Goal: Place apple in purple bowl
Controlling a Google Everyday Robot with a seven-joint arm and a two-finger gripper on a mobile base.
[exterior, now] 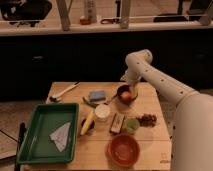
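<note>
The purple bowl (125, 94) stands on the far side of the wooden table (150, 102), right of centre. The small orange-yellow apple (127, 94) shows inside the bowl. My gripper (131, 86) hangs at the end of the white arm (160, 82), just above the bowl's far right rim and close over the apple. I cannot tell if it touches the apple.
A green tray (35, 145) with a white paper (61, 135) lies at the left. A banana (88, 123), white cup (102, 112), blue sponge (97, 95), snack bar (117, 123), lime-green round thing (132, 125) and orange-red bowl (123, 149) crowd the middle and front.
</note>
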